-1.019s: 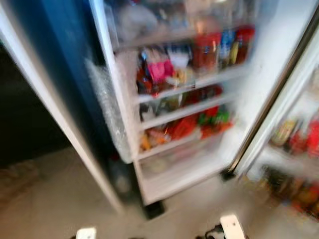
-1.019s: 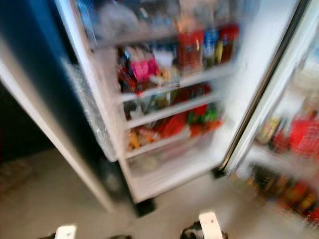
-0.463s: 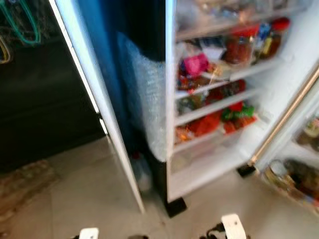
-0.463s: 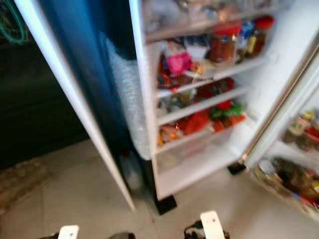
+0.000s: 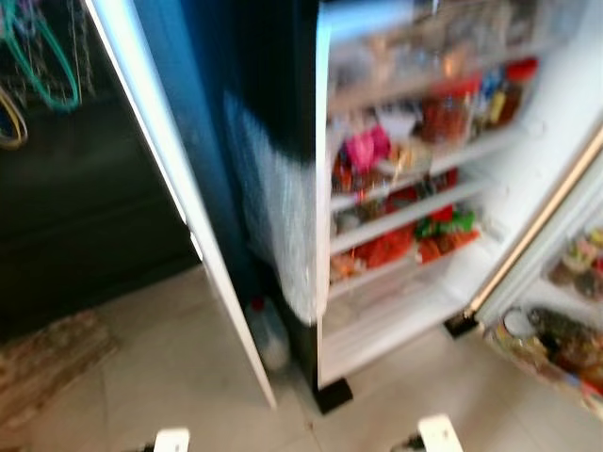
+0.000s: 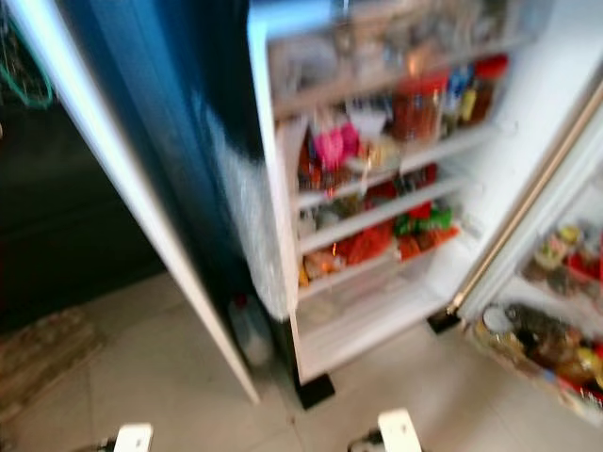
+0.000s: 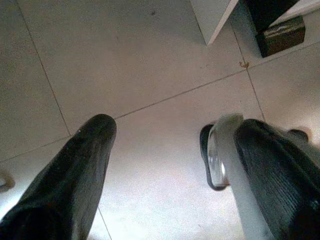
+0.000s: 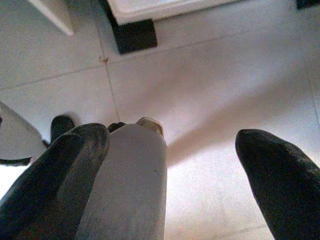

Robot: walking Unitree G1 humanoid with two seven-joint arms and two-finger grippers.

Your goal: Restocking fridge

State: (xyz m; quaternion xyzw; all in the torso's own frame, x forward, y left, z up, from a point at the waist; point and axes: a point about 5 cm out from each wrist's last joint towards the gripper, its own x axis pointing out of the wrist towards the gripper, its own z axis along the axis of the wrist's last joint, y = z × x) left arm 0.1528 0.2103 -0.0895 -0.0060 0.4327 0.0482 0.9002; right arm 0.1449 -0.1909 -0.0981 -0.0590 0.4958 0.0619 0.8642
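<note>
The fridge stands open in front of me, blurred. Its shelves hold red-lidded jars, a pink packet and red and green packets. The open right door carries jars on its racks. My left gripper hangs open over the floor tiles with nothing between its fingers. My right gripper also hangs open and empty, with my grey leg beside one finger.
A tall panel stands to the left of the fridge. A clear plastic bottle stands on the floor at the fridge's foot. Bubble wrap covers the fridge's side. A brown mat lies at the left, below a dark cabinet.
The camera has swung left, so the fridge now sits further right in the picture. Nothing in the scene itself has moved, but both grippers have shifted a little.
</note>
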